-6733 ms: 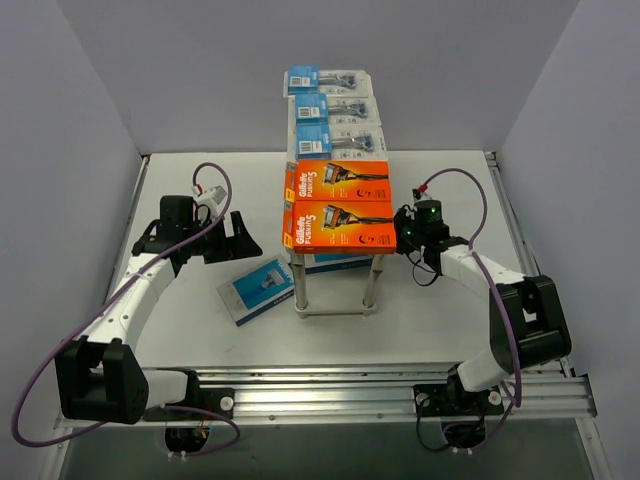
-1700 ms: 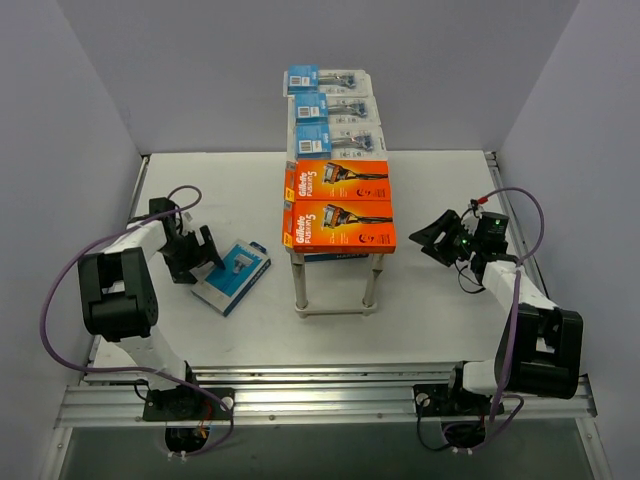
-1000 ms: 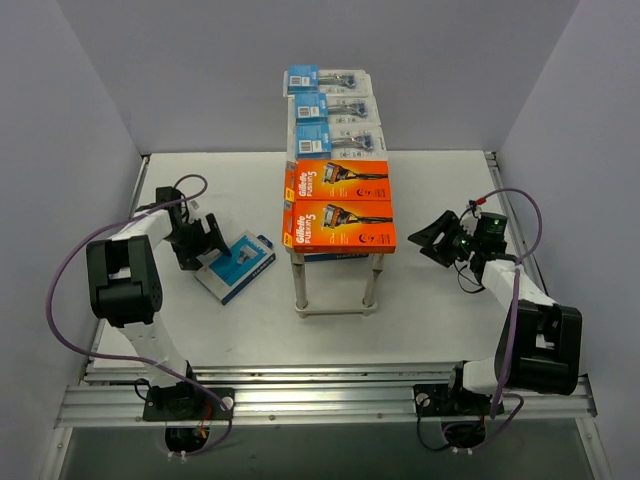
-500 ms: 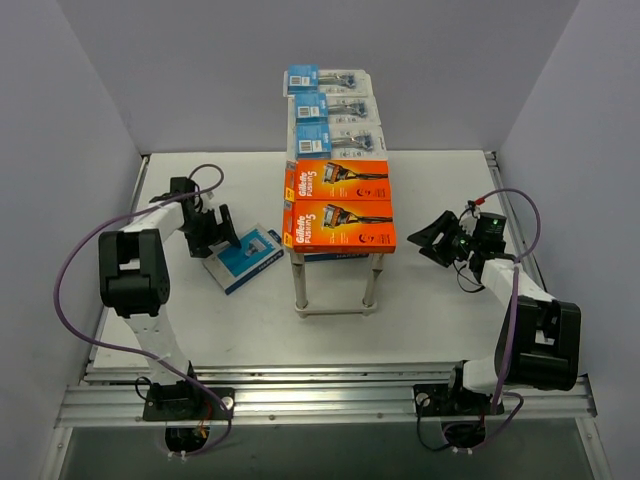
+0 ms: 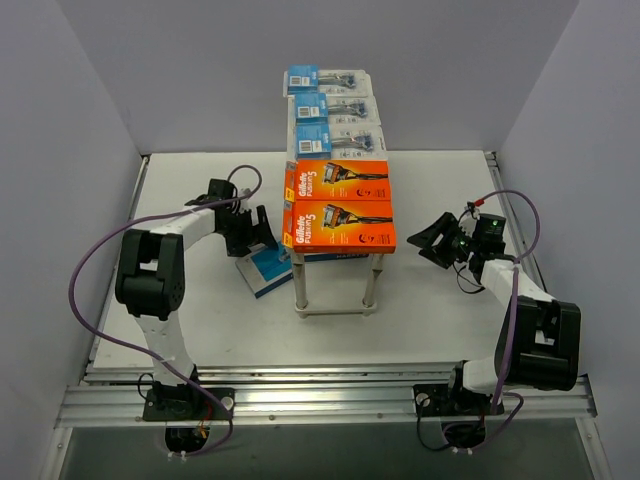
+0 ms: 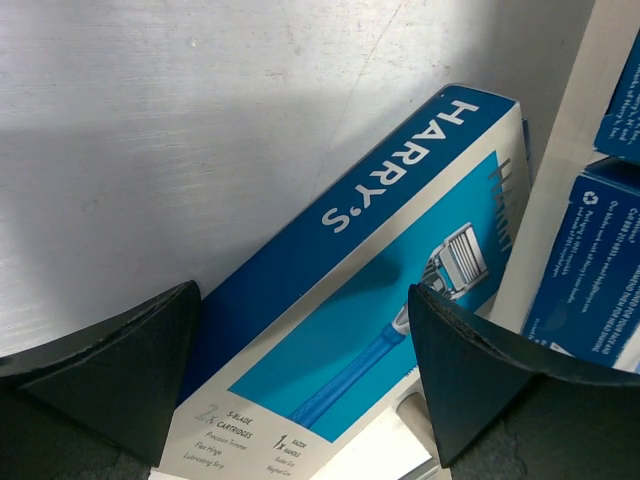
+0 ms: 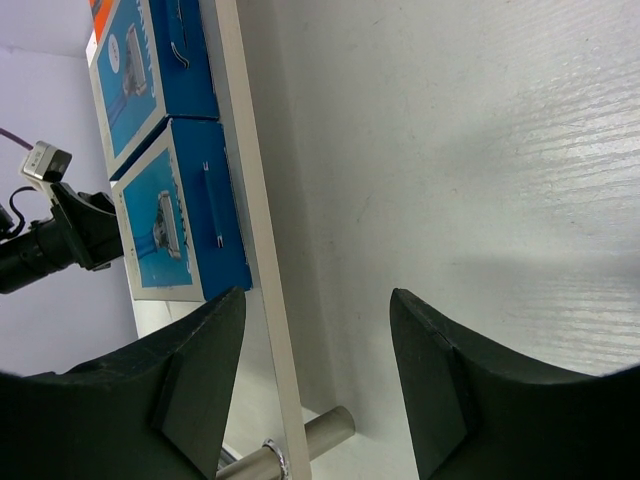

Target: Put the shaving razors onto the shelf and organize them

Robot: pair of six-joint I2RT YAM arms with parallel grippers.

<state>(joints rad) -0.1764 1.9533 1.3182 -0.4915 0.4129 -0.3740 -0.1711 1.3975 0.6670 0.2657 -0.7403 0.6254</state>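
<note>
The blue-and-white razor box (image 6: 370,300), "HARRY'S" lettered along its dark side, lies flat left of centre against the shelf (image 5: 372,285), long axis slanting lower left to upper right in the wrist view, between the spread left gripper (image 6: 305,292); the right gripper (image 7: 318,295) gapes empty.

Two orange boxes (image 5: 340,225) and three blister packs (image 5: 335,142) top the shelf (image 5: 372,285); a blue box (image 5: 266,273) lies flat beside it.

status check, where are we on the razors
Left pincer open, straddling blue razor box on the table. Right pincer open, empty, beside shelf. Shelf leg close ahead of the box.
</note>
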